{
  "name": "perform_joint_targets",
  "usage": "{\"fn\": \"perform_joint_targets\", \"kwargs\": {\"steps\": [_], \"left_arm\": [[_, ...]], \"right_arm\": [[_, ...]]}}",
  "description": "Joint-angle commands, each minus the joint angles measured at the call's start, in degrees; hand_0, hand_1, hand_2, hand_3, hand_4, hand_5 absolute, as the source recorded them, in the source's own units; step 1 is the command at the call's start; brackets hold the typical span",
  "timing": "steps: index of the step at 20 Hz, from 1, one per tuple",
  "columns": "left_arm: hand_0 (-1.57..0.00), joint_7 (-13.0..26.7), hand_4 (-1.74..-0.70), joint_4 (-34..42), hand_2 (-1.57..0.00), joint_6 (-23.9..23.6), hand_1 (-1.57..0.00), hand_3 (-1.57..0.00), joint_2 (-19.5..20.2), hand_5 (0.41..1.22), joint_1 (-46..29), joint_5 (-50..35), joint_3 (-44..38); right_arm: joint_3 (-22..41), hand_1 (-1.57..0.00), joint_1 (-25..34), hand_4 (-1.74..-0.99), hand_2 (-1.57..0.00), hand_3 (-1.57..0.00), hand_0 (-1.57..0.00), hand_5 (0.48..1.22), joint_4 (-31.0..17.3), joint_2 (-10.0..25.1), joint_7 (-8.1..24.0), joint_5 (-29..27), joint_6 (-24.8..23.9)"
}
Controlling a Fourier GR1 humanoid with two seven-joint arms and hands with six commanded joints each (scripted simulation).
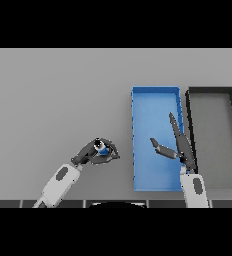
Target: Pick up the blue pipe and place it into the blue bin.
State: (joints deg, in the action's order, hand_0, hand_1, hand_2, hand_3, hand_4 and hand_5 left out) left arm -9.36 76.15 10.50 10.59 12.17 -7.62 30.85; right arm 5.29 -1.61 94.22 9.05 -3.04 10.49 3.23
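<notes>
The blue pipe (103, 148) is in my left hand (93, 152), whose fingers and thumb curl round it, left of the blue bin (155, 97). Little of the pipe shows between the dark fingers. I cannot tell whether it rests on the table or is lifted. My right hand (180, 145) is over the blue bin's right side, fingers straight and pointing away from me, thumb spread to the left, holding nothing.
A black bin (213, 91) with a grey floor stands right of the blue bin, close beside it. The grey table (58, 95) stretches wide to the left and behind my left hand.
</notes>
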Motion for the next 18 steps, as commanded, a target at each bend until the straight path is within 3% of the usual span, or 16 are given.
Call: {"fn": "perform_joint_targets", "kwargs": {"steps": [1,5,9,11,18], "left_arm": [[-1.19,0.6,-1.62,0.4,-1.31,-0.3,-1.27,-1.26,0.3,1.106,0.0,0.5,0.4],[-1.42,-1.3,-1.52,0.9,-1.46,-2.4,-1.45,-1.44,-0.2,1.174,-0.4,2.5,2.0],[-1.51,-2.2,-1.49,4.0,-1.53,-2.9,-1.52,-1.52,-1.5,1.202,0.3,2.8,1.2],[-1.53,-3.9,-1.48,6.7,-1.54,-2.6,-1.54,-1.54,-2.1,1.209,0.6,2.0,0.5],[-1.56,1.7,-1.47,11.3,-1.57,-1.5,-1.56,-1.56,-4.0,1.218,2.9,3.4,0.3]], "right_arm": [[-0.1,0.0,-0.3,-1.178,0.0,0.0,0.0,0.561,0.2,0.1,-0.5,-0.2,0.1],[0.3,0.0,-0.6,-1.174,0.0,0.0,0.0,0.558,1.1,-0.2,0.1,-0.4,0.5],[0.1,0.0,0.1,-1.158,0.0,0.0,0.0,0.552,0.3,0.0,1.6,0.0,0.1],[0.2,0.0,-0.4,-1.151,0.0,0.0,0.0,0.55,-0.2,0.0,0.1,0.5,-0.1],[0.0,0.0,-0.2,-1.126,0.0,0.0,0.0,0.567,-1.3,0.5,-0.5,1.1,-0.2]]}}
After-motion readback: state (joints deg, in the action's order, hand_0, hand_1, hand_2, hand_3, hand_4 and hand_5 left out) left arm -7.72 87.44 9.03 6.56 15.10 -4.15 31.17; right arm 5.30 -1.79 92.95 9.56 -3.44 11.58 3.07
